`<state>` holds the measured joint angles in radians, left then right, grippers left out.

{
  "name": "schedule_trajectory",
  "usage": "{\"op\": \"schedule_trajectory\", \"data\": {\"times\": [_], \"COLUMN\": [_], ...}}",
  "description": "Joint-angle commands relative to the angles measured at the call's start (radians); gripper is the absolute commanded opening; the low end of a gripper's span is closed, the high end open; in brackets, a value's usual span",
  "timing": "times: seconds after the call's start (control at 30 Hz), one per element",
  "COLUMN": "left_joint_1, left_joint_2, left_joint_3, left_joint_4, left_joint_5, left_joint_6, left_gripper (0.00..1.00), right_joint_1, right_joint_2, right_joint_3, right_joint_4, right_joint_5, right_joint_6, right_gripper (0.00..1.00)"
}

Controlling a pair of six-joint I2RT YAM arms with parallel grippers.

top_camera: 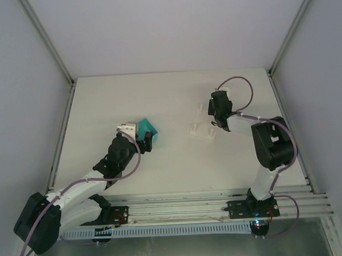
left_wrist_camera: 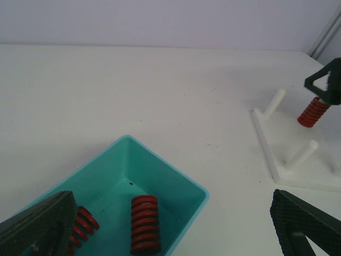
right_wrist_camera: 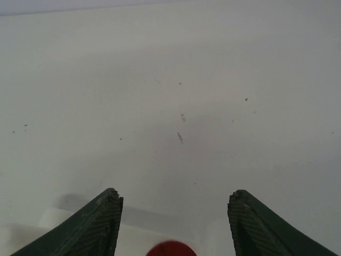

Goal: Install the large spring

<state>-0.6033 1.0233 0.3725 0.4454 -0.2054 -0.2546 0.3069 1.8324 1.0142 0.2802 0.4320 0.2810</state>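
A teal bin (left_wrist_camera: 160,176) holds two red springs: a thick one (left_wrist_camera: 145,224) standing near its right wall and another (left_wrist_camera: 82,226) partly hidden behind my left finger. My left gripper (left_wrist_camera: 171,198) is open and empty just above the bin, which also shows in the top view (top_camera: 150,128). A white peg fixture (left_wrist_camera: 266,144) lies to the right, also in the top view (top_camera: 201,131). A red spring (left_wrist_camera: 313,112) stands on its far side. My right gripper (right_wrist_camera: 175,194) is open right above that spring (right_wrist_camera: 171,249). I cannot tell whether they touch.
The fixture has bare white pegs (left_wrist_camera: 301,154) near and far (left_wrist_camera: 275,101). Aluminium frame rails (top_camera: 288,116) and grey walls bound the white table (top_camera: 129,101) at the left, right and back.
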Motion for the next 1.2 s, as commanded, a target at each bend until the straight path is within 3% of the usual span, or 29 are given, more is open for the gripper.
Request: {"op": "schedule_trajectory", "data": {"times": [0.0,0.23,0.4,0.5,0.63,0.83,1.0,1.17], "left_joint_1": [-0.005,-0.006,-0.004,-0.003,-0.001,0.02,0.085,0.143], "left_joint_2": [-0.015,-0.019,-0.005,0.02,0.097,0.231,0.276,0.331], "left_joint_3": [-0.005,0.016,0.051,0.105,0.238,0.492,0.63,0.687], "left_joint_4": [-0.015,-0.057,-0.134,-0.231,-0.393,-0.712,-0.896,-0.993], "left_joint_5": [-0.05,-0.141,-0.257,-0.261,-0.164,-0.073,-0.016,0.072], "left_joint_6": [0.007,-0.013,-0.063,-0.1,-0.075,0.045,0.191,0.344], "left_gripper": [0.99,0.99,0.99,0.99,0.99,0.9,0.76,0.54], "right_joint_1": [-0.005,-0.001,0.045,0.112,0.231,0.296,0.297,0.295], "right_joint_2": [-0.164,-0.397,-0.573,-0.675,-0.745,-0.831,-0.895,-0.915], "right_joint_3": [0.005,0.093,0.059,0.006,-0.074,-0.208,-0.278,-0.304], "right_joint_4": [-0.126,-0.51,-0.641,-0.667,-0.649,-0.524,-0.494,-0.496], "right_joint_5": [-0.018,-0.204,-0.309,-0.323,-0.312,-0.262,-0.172,-0.059], "right_joint_6": [0.006,0.015,-0.007,-0.013,-0.02,-0.019,0.003,0.017], "right_gripper": [0.62,0.81,1.0,0.99,0.99,0.99,0.99,0.99]}}
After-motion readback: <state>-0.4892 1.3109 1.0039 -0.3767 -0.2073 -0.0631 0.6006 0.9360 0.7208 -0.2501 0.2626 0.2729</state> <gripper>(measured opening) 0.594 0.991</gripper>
